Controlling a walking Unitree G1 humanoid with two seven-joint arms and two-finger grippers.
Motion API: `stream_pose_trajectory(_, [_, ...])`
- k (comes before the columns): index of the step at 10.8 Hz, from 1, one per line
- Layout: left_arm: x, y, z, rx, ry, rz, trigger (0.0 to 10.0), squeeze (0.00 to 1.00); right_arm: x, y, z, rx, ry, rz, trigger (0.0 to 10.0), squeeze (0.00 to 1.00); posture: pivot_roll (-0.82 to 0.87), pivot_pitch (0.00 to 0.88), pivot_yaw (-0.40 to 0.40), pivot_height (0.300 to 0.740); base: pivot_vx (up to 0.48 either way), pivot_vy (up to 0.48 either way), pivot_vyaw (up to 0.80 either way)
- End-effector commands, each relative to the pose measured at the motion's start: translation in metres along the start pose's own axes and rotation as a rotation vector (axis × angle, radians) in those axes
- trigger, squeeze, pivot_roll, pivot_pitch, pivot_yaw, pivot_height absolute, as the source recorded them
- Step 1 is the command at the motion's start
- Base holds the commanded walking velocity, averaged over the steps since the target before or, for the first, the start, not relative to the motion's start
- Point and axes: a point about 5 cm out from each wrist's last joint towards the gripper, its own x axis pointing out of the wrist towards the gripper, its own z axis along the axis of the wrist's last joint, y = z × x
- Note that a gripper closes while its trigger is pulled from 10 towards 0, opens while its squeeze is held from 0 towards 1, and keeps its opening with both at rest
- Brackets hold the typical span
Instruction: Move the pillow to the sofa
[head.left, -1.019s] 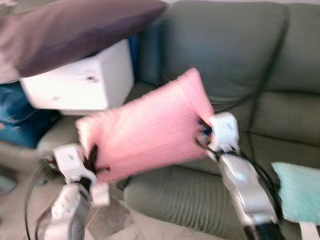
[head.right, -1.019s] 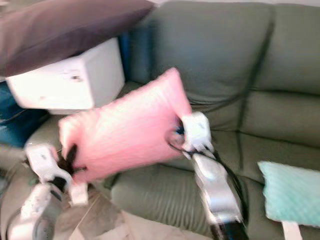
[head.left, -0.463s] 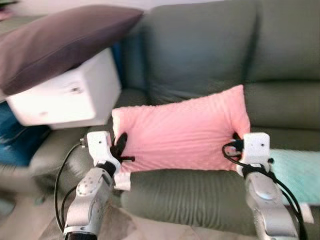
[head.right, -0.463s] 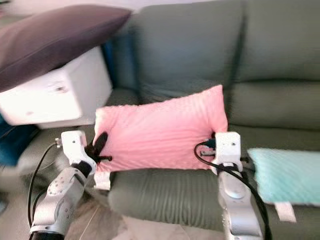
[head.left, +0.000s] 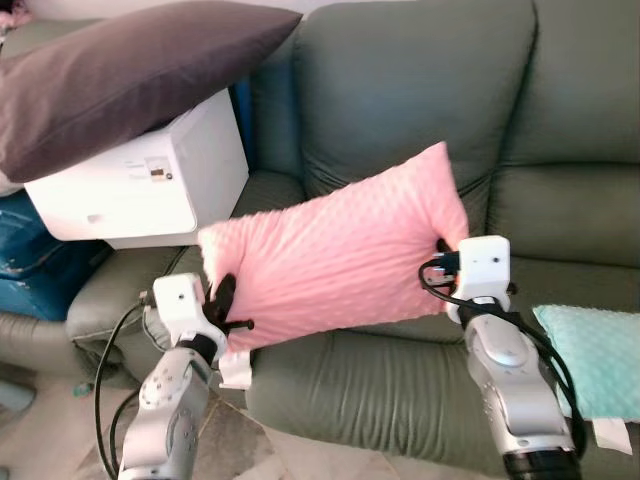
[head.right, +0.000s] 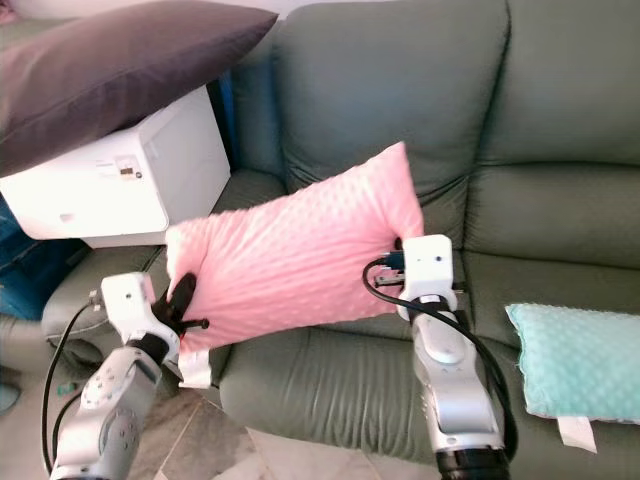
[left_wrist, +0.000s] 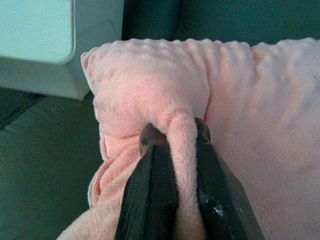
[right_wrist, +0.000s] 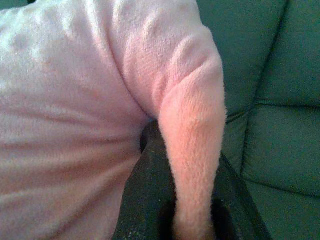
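A pink dimpled pillow (head.left: 335, 250) hangs in the air over the seat of the grey-green sofa (head.left: 420, 110), tilted with its right end higher. My left gripper (head.left: 224, 297) is shut on the pillow's lower left end, and the left wrist view shows a fold of pink fabric (left_wrist: 182, 150) pinched between the black fingers (left_wrist: 152, 175). My right gripper (head.left: 443, 255) is shut on the pillow's right edge. A ridge of pink fabric (right_wrist: 192, 150) runs down between its fingers in the right wrist view. The pillow's underside hangs just above the seat cushion (head.left: 370, 385).
A white box-like appliance (head.left: 140, 185) stands on the sofa's left end with a large dark purple cushion (head.left: 120, 75) lying on top. A mint-green pillow (head.left: 595, 355) lies on the seat at the right. Blue items (head.left: 35, 260) sit at the far left.
The pillow has been moved and turned a little in the air since half a second ago. A second ago the view was blurred and aimed further left.
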Motion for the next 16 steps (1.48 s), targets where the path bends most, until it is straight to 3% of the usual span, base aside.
stream_pose_trajectory(1, [-0.003,0.010,0.006,0.008,-0.028,0.046,10.0,0.00,0.003,-0.003,0.006,0.008,-0.023,-0.010,10.0,0.00,-0.24,0.039,0.106,0.740,0.000,0.000,-0.80])
stream_pose_trajectory(8, [-0.007,0.014,0.006,-0.002,-0.042,0.053,10.0,0.00,0.006,0.004,0.007,0.012,-0.034,0.020,10.0,0.00,-0.24,0.037,0.104,0.740,0.000,0.000,-0.78])
stream_pose_trajectory(16, [-0.010,0.013,0.003,-0.010,-0.040,0.053,10.0,0.00,0.006,0.009,0.008,0.014,-0.036,0.043,10.0,0.00,-0.24,0.043,0.099,0.740,0.353,0.000,0.00])
